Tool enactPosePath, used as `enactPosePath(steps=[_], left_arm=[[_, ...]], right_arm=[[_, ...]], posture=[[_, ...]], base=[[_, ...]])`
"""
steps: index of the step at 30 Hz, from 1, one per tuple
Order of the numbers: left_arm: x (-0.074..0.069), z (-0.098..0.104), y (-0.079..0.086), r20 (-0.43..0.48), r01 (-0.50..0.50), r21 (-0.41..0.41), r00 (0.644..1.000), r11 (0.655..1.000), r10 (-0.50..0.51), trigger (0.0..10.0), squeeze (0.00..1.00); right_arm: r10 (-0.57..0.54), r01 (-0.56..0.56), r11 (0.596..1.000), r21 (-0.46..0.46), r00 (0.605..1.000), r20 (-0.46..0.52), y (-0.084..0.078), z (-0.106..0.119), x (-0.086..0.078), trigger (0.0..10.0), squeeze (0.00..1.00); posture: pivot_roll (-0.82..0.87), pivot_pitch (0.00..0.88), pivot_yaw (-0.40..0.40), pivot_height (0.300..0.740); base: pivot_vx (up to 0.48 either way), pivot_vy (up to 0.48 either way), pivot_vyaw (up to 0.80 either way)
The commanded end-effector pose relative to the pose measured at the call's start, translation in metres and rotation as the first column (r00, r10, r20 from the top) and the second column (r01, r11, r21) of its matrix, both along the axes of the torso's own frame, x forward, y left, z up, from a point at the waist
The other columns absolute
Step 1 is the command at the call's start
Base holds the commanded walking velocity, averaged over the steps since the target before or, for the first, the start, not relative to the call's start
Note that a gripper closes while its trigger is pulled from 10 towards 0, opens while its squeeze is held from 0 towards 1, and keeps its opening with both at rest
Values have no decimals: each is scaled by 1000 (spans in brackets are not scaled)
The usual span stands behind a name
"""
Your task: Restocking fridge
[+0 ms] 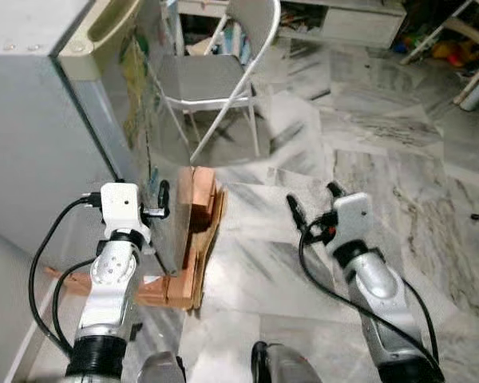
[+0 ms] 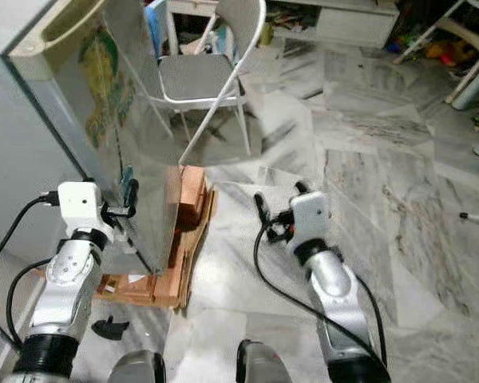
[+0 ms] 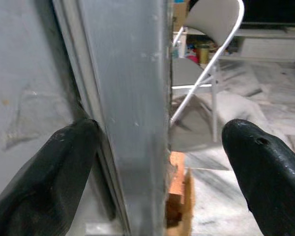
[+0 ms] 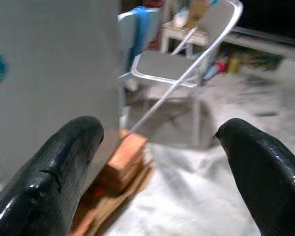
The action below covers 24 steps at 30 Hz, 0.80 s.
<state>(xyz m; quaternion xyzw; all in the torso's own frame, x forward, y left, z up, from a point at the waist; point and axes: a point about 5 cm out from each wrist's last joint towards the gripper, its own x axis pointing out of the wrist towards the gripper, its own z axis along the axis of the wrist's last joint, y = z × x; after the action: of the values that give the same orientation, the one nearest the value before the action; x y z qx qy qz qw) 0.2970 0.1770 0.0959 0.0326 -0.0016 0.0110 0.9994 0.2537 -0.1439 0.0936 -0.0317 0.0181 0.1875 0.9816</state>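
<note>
The grey fridge [image 1: 32,120] stands at my left, and its silver door [image 1: 140,120] carries colourful stickers. My left gripper [image 1: 156,203] is open at the door's lower free edge. In the left wrist view its fingers [image 3: 44,182] stand one on each side of the door's edge [image 3: 137,123], not closed on it. My right gripper [image 1: 311,206] is open and holds nothing. It hovers above the marble floor to the right of the fridge and points toward the door and the chair.
Wooden blocks and flattened cardboard [image 1: 199,215] lie under the fridge's front corner. A white folding chair [image 1: 223,72] stands just beyond the door. A low white cabinet [image 1: 359,24] and toys [image 1: 447,48] are at the back. Marble floor [image 1: 383,144] spreads out to the right.
</note>
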Motion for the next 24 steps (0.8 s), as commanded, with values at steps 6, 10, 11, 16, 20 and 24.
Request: enactPosePath(steps=[6,10,11,16,20,24], left_arm=[[10,2,1,8,2,10,1000,1000,-2,10000,0],[18,10,-12,36,71,1,997,998,-71,10000,0],[21,17,-26,54,154,14,987,988,-154,10000,0],[-1,28,-109,55,612,-55,791,789,-609,10000,0],[-19,27,-135,69,683,-102,730,723,-680,10000,0],[-2,19,-105,57,518,-64,855,853,-515,10000,0]], right_arm=[[53,-52,999,15,997,-59,-6,-1,-13,10000,0],[148,-143,989,48,979,-140,-4,-7,-23,10000,0],[173,-167,985,47,972,-162,-4,-10,-25,10000,0],[153,-145,988,54,963,-221,-10,-18,-30,10000,0],[171,-161,985,64,959,-226,-10,-20,-31,10000,0],[208,-196,978,73,952,-224,-8,-21,-33,10000,0]], posture=[[9,116,-44,740],[9,115,-48,740],[10,114,-51,740],[13,104,-54,740],[4,103,-47,740],[2,105,-43,740]], base=[[0,0,0],[0,0,0],[0,0,0],[0,0,0],[0,0,0],[0,0,0]])
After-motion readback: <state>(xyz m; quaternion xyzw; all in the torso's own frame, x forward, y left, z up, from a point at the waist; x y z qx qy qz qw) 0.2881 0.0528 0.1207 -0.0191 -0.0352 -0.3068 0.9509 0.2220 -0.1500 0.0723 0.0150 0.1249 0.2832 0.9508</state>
